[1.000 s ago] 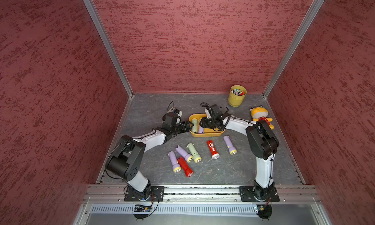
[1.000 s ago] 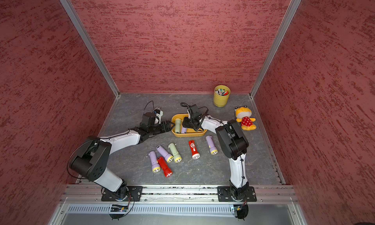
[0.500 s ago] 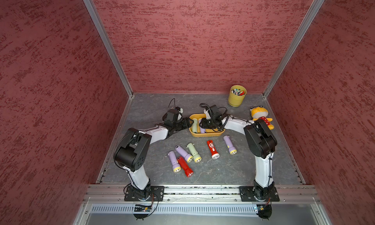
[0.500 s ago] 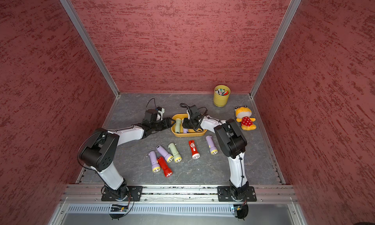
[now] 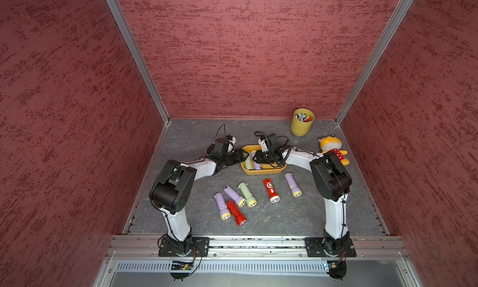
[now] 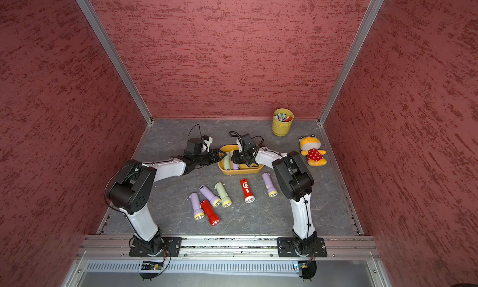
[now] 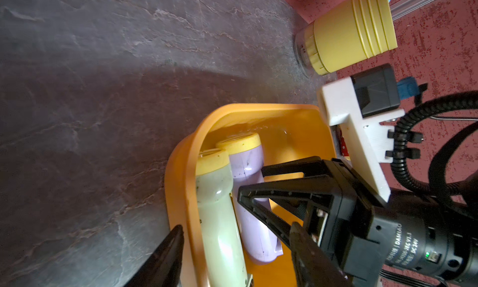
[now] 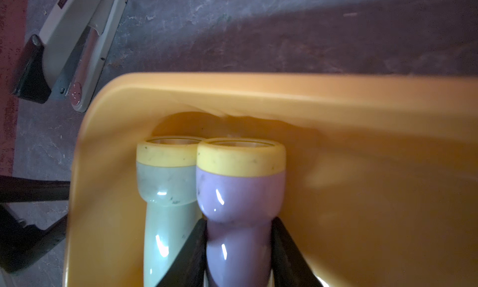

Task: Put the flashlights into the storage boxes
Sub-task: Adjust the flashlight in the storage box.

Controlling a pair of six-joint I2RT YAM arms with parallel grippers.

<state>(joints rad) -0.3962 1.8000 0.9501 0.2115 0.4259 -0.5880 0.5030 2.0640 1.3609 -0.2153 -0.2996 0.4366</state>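
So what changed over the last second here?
The left arm swung in toward the orange tray, and the left gripper now has its jaws open astride the tray's end wall. The right gripper, over the tray throughout, closed its jaws on the lilac flashlight lying beside the pale green flashlight. The tray, the six flashlights on the table, the pen cup and the plush toy stayed put.

Grey worktop (image 5: 284, 221) carried orange tray (image 5: 261, 172) mid-back; six flashlights (image 5: 270, 190) lay loose before it, four clustered left. Yellow cup (image 5: 301, 126) stood back right, plush toy (image 5: 331, 146) near it; stapler (image 8: 75, 39) beside tray's corner.
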